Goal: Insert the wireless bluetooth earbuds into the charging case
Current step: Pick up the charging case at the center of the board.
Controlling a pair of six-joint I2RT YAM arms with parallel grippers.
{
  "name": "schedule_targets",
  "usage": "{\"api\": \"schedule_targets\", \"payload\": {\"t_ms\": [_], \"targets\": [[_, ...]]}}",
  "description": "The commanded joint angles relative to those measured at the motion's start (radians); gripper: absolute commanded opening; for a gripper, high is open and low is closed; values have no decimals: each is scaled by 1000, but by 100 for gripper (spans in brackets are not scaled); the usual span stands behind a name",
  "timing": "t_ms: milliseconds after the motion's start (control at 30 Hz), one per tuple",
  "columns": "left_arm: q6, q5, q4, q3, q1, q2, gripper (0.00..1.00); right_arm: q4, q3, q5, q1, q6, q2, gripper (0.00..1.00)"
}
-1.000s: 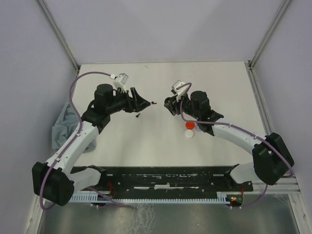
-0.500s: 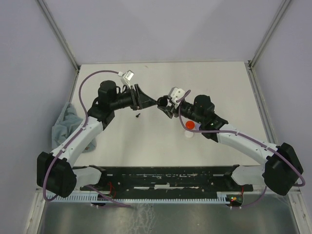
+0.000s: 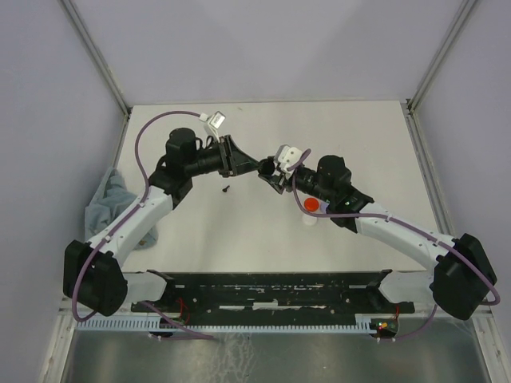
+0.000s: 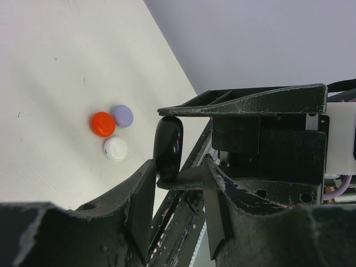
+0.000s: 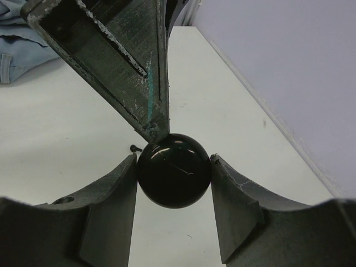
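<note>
My right gripper (image 5: 173, 159) is shut on a glossy black round charging case (image 5: 173, 169), holding it by its edges above the table (image 3: 239, 231). The same case shows edge-on in the left wrist view (image 4: 168, 146). My left gripper (image 4: 179, 164) meets it from the left, jaws partly apart around the case's rim. One of its fingertips (image 5: 153, 129) touches the case's top edge; the other stands clear. A tiny black earbud (image 3: 227, 189) lies on the table below the left gripper, also seen beside the case (image 5: 134, 148).
Red (image 4: 103, 123), lavender (image 4: 122, 115) and white (image 4: 115, 148) round cases lie together under the right arm. A crumpled blue cloth (image 3: 104, 209) sits at the table's left edge. Walls enclose the table on three sides.
The left gripper has swung right to meet the case and its jaws have narrowed. The right gripper shifted left with the case, then held still.
</note>
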Motion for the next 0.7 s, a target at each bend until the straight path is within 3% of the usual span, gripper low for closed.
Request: {"api": "schedule_targets", "payload": {"t_ms": [0, 367, 667], "targets": [[9, -13, -10, 73, -27, 18, 45, 58, 40, -47, 18, -12, -19, 29], [101, -110, -157, 110, -32, 23, 46, 62, 36, -37, 19, -20, -18, 27], [117, -62, -120, 111, -48, 13, 35, 86, 36, -33, 19, -3, -17, 28]]}}
